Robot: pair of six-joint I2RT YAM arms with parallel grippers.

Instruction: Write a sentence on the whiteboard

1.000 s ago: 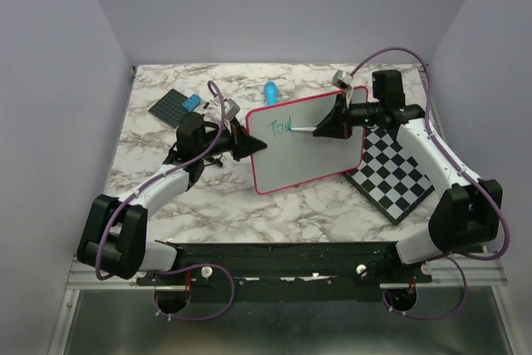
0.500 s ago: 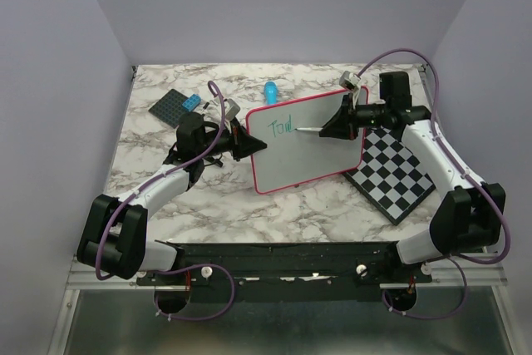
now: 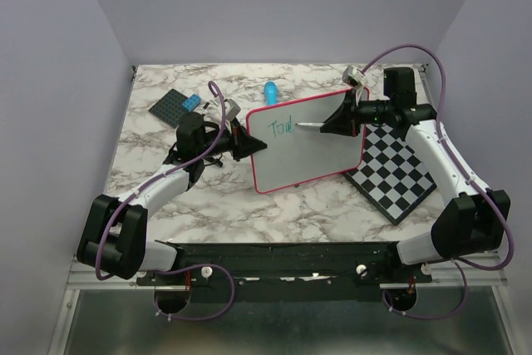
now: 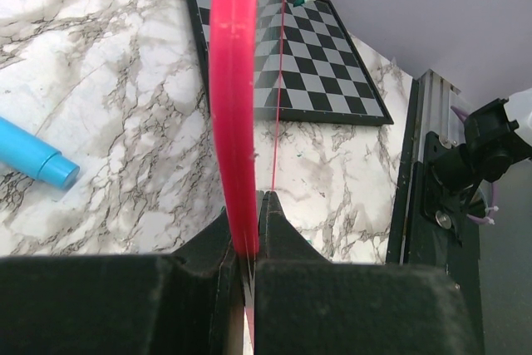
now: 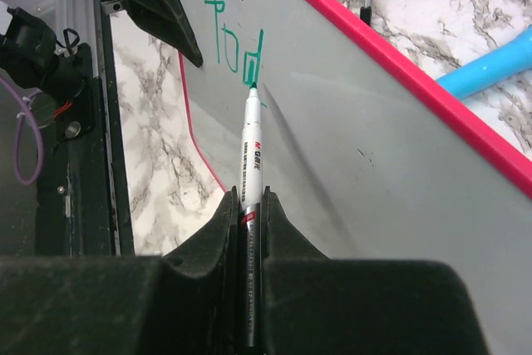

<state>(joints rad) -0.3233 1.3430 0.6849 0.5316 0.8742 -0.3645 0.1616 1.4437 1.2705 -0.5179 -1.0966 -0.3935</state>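
Note:
The whiteboard (image 3: 316,155), white with a pink-red rim, is held tilted above the marble table. My left gripper (image 3: 248,143) is shut on its left edge; the left wrist view shows the rim (image 4: 233,81) pinched between the jaws (image 4: 252,205). The sentence (image 3: 281,128) is green letters reading roughly "Tod" at the board's upper left, also in the right wrist view (image 5: 237,47). My right gripper (image 3: 337,125) is shut on a white green-tipped marker (image 5: 252,147), its tip at the board surface by the last letter.
A black-and-white chessboard (image 3: 395,174) lies flat to the right, partly under the whiteboard. A long blue object lies behind the board. A dark studded plate with a blue brick (image 3: 174,105) sits at the back left.
My right gripper and the marker have shifted a little to the right along the board. The left gripper and the whiteboard have not moved.

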